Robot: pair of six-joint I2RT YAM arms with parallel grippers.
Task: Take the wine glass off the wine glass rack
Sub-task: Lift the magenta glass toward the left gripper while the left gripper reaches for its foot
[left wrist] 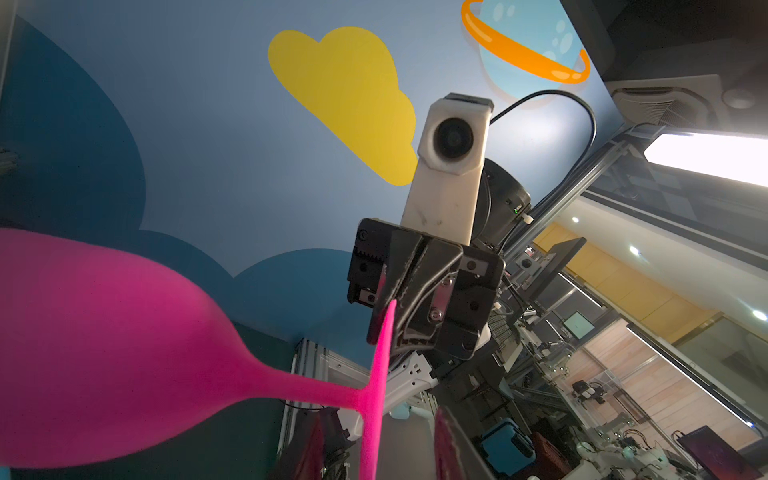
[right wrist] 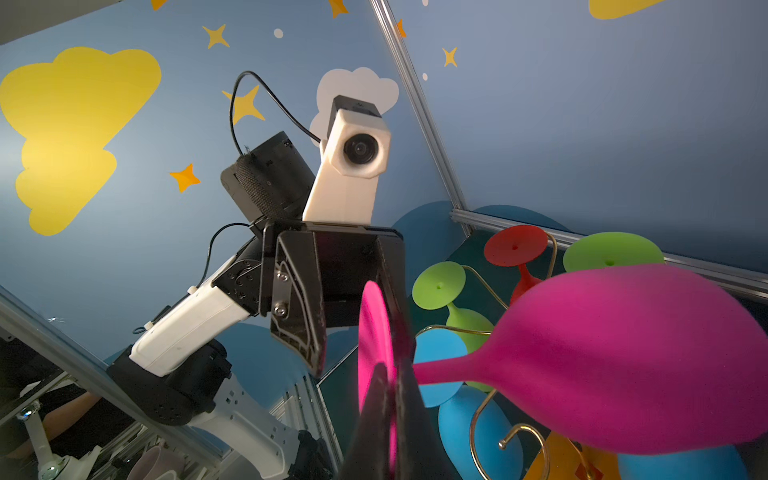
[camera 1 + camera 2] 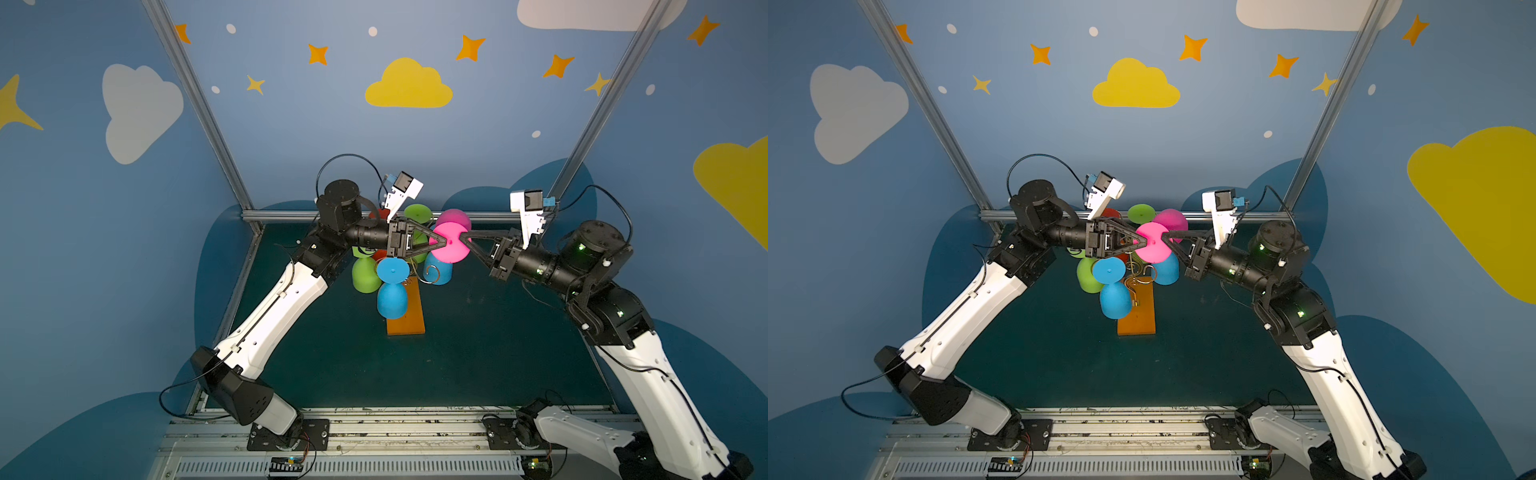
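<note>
Pink wine glass (image 3: 446, 254) held in air above the rack (image 3: 406, 316). Right gripper (image 3: 462, 238) fingers clamped on its foot. Left gripper (image 3: 443, 241) fingers apart around the foot. Risk: a thin rim grip slips at handover and the glass drops onto the hung glasses (image 3: 390, 300).

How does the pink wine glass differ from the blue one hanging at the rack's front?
The pink wine glass lies sideways; the blue wine glass hangs bowl-down. The right gripper pinches the pink glass's foot, while the blue one hangs from the wine glass rack, untouched. Both have the same matte goblet shape.
</note>
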